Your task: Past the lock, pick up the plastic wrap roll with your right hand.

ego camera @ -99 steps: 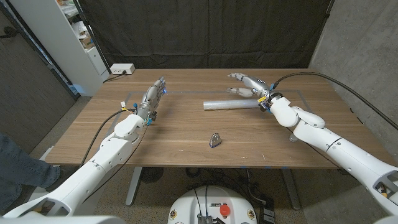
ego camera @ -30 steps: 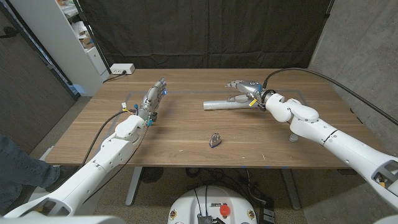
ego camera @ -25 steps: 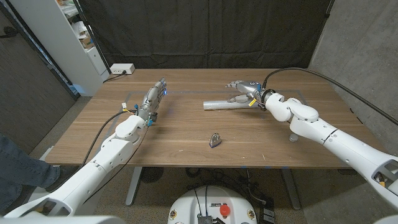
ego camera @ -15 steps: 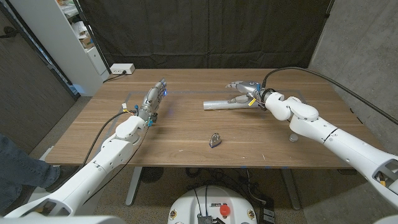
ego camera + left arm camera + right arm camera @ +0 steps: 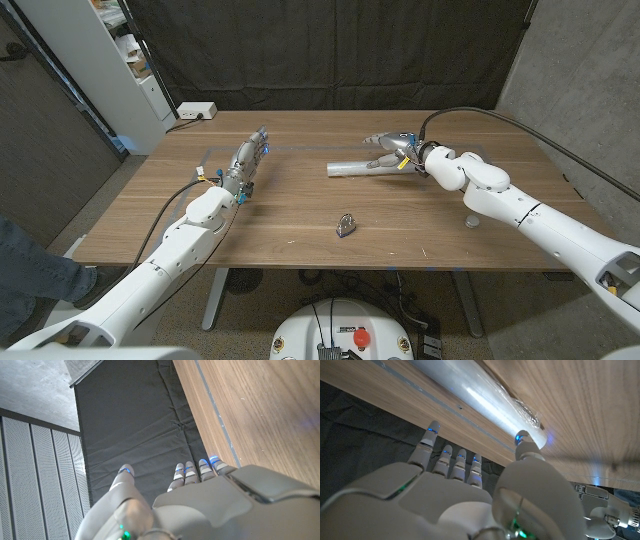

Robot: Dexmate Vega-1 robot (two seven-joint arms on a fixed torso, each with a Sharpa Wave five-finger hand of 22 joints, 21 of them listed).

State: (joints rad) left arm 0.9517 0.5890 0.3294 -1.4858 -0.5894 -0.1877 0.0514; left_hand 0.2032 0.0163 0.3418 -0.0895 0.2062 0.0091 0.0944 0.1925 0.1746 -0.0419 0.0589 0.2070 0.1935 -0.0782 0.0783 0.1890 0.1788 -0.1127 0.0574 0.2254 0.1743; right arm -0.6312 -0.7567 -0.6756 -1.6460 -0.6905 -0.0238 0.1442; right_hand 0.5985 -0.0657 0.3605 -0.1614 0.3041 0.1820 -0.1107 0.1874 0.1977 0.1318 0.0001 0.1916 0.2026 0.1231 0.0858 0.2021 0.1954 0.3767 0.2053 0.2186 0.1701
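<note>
Since the earlier frame, right hand (image 5: 392, 146) has lowered over the one translucent plastic wrap roll (image 5: 362, 166) lying beyond the single small metal lock (image 5: 346, 224), fingers apart around its end, nothing gripped yet. Left hand (image 5: 247, 160) waits at the table's far left, fingers straight, holding nothing.

Wood grain, gloss and clingy sheen

Matt brown wooden table (image 5: 300, 205), fine streaky grain; plastic wrap roll (image 5: 355, 166) smooth, pale, glossy, film crinkled at one end (image 5: 522, 407); lock (image 5: 346, 225) of dull grey metal; both hands (image 5: 392, 148) (image 5: 248, 158) in smooth grey shells; black cloth backdrop (image 5: 330, 55), creased, matt.
</note>
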